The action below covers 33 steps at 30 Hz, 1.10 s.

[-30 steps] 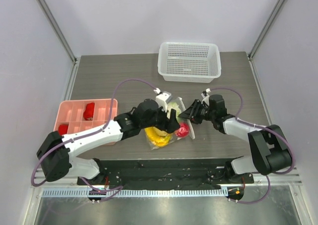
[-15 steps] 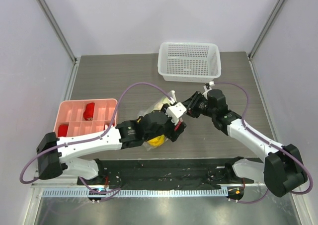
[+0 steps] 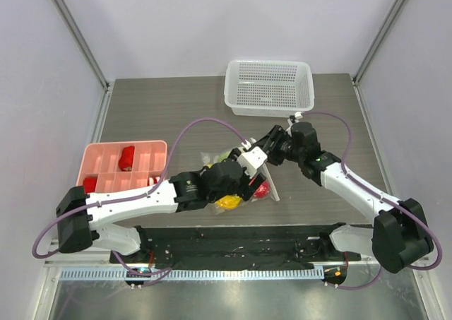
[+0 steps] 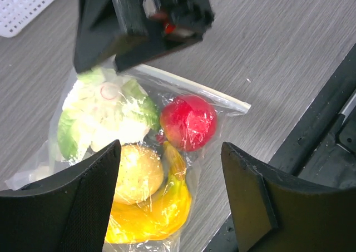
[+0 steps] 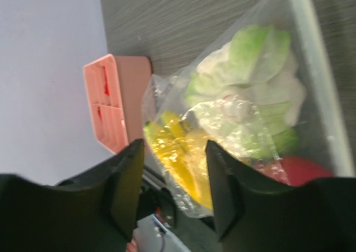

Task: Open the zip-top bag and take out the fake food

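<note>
**Zip-top bag and the two grippers, seen from above.** The zip-top bag (image 4: 133, 152) lies flat on the table (image 3: 155, 115) near its front edge, about centre. The fake food (image 4: 188, 122) is all inside it.

- **Bag:** the zip strip (image 4: 194, 90) looks closed and runs roughly from 11 to 5 o'clock. The mouth therefore faces about 2 o'clock, and the bag's length runs back toward 8.
- **Left gripper:** the left gripper (image 4: 169, 147) hangs directly over the bag body. Its jaws are spread wide and hold nothing.
- **Right gripper:** the right gripper (image 5: 173, 146) is at the 11 o'clock end of the strip. Its jaws are parted, and whether any film is caught between them cannot be told.

The right arm is nearer the mouth, so opening likely depends on each gripper taking one lip and pulling across the strip, toward 2 and toward 8.
</note>
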{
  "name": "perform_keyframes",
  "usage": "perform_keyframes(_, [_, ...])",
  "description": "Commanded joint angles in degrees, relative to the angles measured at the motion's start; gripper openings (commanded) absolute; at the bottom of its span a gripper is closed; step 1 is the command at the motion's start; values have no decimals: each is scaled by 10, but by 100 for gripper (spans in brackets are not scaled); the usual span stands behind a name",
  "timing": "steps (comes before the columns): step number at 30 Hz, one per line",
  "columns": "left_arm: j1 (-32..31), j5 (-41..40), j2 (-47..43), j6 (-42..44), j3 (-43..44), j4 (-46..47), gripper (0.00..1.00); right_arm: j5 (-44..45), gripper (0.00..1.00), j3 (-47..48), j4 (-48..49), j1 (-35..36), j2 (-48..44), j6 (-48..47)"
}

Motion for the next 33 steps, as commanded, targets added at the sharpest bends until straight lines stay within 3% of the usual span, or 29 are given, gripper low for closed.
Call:
perform_keyframes(1, [-4,17,0,-20,16,11,73,-44,58,13,-35,-55,-2,-138])
perform_keyframes(3, [-4,25,4,-22,15,12,72,-128,62,12,-33,-82,51,-212])
perform_keyframes(6, [-4,31,13,-21,14,12,72,-176,67,14,-29,-105,112,-266])
perform_keyframes(9, [-4,25,17,-24,14,5,71,-171,68,2,-13,-104,145,-302])
perform_keyframes(12, [-4,24,12,-29,9,0,70,-87,70,18,-75,-105,143,-356])
perform_keyframes(15, [-5,25,4,-38,0,5,69,-51,73,12,-75,-105,152,-362])
perform_keyframes(17, [-5,26,4,-36,-8,9,66,-117,63,5,-45,-104,177,-346])
perform_keyframes(18, [-5,27,5,-32,-8,9,65,-134,52,-1,-23,-104,185,-338])
perform_keyframes(23, [-9,27,17,-12,14,-27,56,-200,31,-17,40,-104,185,-289])
perform_keyframes(27, [-25,-18,29,3,18,-15,51,-234,2,-24,74,-104,157,-239])
perform_keyframes(29, [-53,-151,68,33,37,-16,51,-237,1,-25,83,-101,138,-189])
perform_keyframes(33, [-112,-235,140,105,81,-3,53,-204,1,0,33,-79,69,-103])
